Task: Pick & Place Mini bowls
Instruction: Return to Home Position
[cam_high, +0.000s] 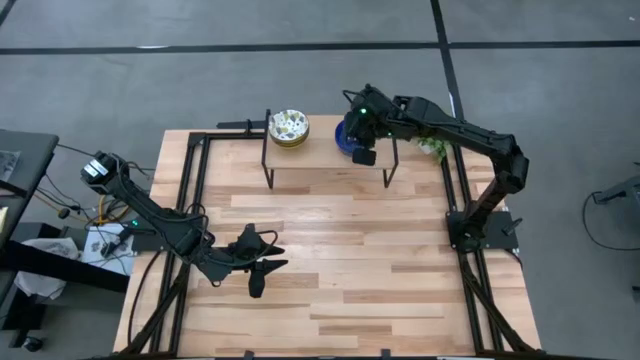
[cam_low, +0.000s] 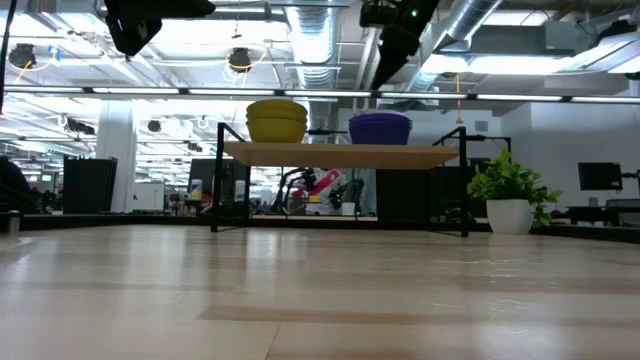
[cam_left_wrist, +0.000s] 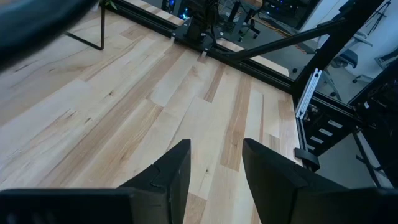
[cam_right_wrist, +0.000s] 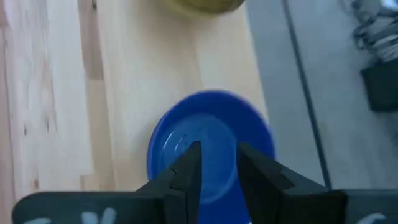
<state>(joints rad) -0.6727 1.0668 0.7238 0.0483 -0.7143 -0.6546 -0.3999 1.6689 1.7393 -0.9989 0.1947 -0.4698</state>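
A glossy blue mini bowl (cam_right_wrist: 211, 140) stands upright on its base on a small raised wooden shelf (cam_high: 325, 150) at the table's far side; the low view shows this blue bowl (cam_low: 380, 128) too. Beside it on the shelf is a stack of floral mini bowls (cam_high: 288, 128), yellow outside (cam_low: 277, 119). My right gripper (cam_right_wrist: 217, 149) hovers open just above the blue bowl, fingers slanting down, clear of it in the low view (cam_low: 395, 50). My left gripper (cam_left_wrist: 214, 146) waits open above the table's near left part (cam_high: 272, 252), nothing between its fingers.
A small green plant in a white pot (cam_low: 510, 190) stands at the far right, beside the shelf's right leg (cam_high: 432, 148). Black frame rails (cam_high: 195, 170) run along the table's left and right sides. Bare wooden tabletop (cam_high: 350, 260) lies in front of the shelf.
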